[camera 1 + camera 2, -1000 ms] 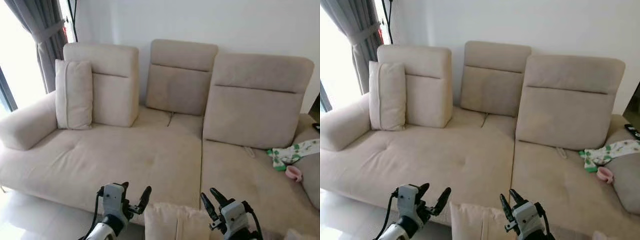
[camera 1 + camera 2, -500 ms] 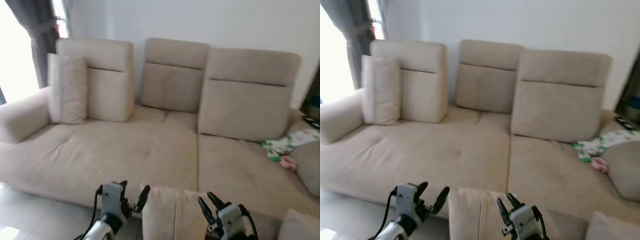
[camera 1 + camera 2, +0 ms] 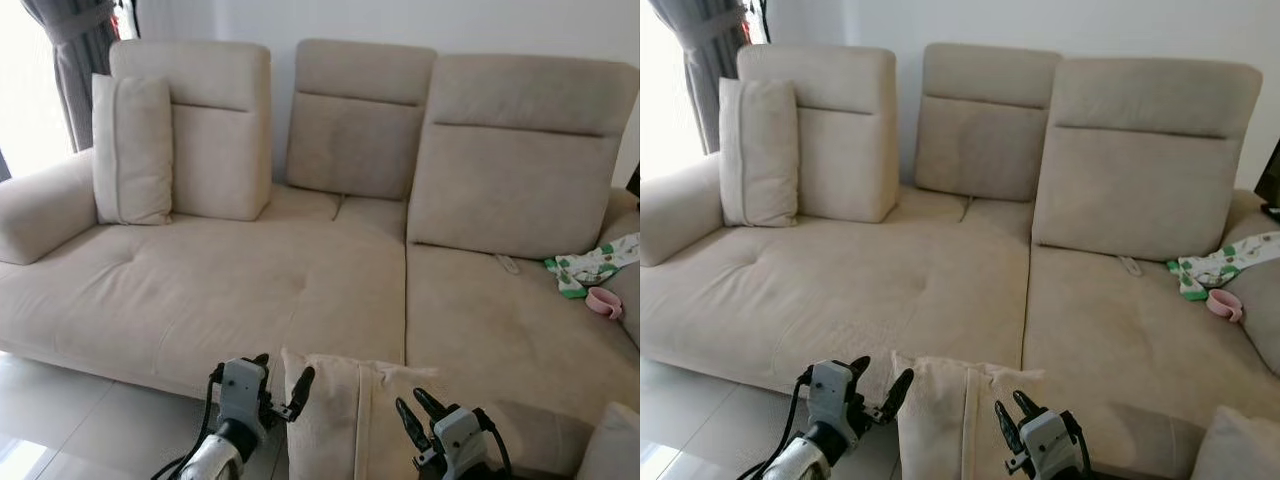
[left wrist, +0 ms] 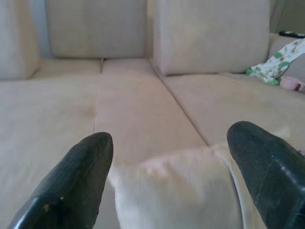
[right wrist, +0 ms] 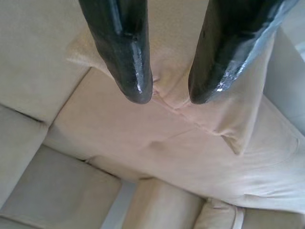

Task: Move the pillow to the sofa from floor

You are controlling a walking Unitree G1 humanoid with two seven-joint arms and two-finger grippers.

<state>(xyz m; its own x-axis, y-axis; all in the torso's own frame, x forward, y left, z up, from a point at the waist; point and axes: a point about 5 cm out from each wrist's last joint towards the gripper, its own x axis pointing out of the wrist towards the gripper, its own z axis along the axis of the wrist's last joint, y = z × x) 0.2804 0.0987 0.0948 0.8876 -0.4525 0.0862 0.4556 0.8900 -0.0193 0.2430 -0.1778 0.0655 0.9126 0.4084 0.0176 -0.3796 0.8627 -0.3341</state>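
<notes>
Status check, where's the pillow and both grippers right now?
Left gripper open at pillow's edge. Right gripper open by the pillow, which stands at sofa's front edge. Seat ahead bare; cloth and pink cup far right.

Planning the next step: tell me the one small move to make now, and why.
Probably bring the grippers to the pillow's sides and grip it first. It stands unheld between the left gripper and right gripper, right at the seat's front edge, and the cushion ahead looks bare.

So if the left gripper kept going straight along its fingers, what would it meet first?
Probably the pillow edge between the left gripper fingers; past it, the sofa seat. Depth is unclear.
</notes>
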